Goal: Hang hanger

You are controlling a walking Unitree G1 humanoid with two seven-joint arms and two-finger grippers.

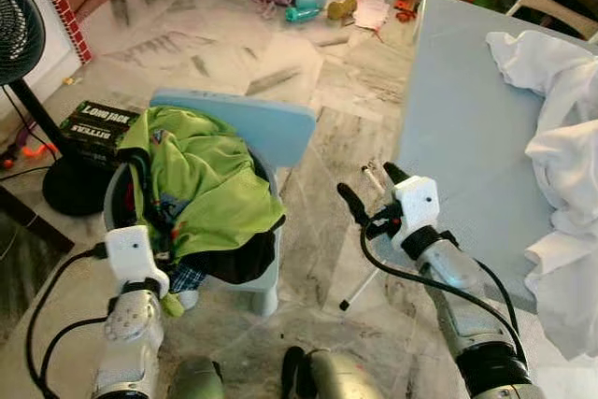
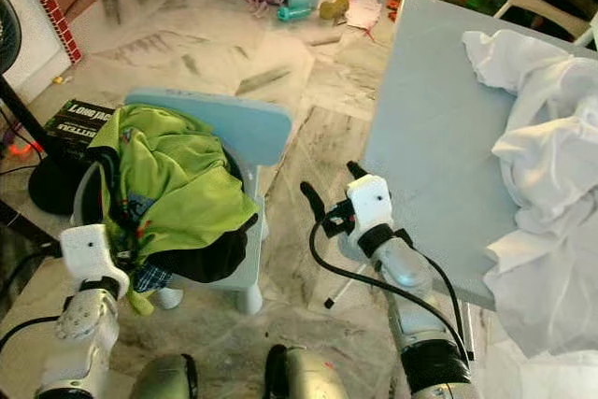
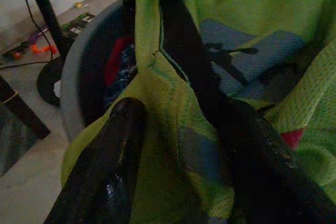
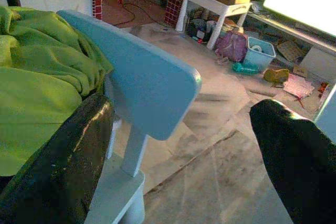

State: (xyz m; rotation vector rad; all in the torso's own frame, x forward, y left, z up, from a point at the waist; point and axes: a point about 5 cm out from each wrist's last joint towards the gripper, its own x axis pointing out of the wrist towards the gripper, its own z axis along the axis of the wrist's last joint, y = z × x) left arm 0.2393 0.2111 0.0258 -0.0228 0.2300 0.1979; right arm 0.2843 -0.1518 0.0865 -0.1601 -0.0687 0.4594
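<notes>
Left wrist view: your left pincer [image 3: 178,156] sits spread in soft green clothes [image 1: 201,179]; grip the stiff white hanger [image 1: 366,277] mid-bar, right pincer [image 1: 372,186] wide.

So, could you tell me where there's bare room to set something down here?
The blue table is bare on its near-left part, bordered by the white cloth. The marble floor between chair and table is open. The chair seat is crowded with green clothes.

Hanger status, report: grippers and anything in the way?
Left gripper open at green garment on blue chair. Right gripper open, empty, beside table. Hanger not identifiable.
</notes>
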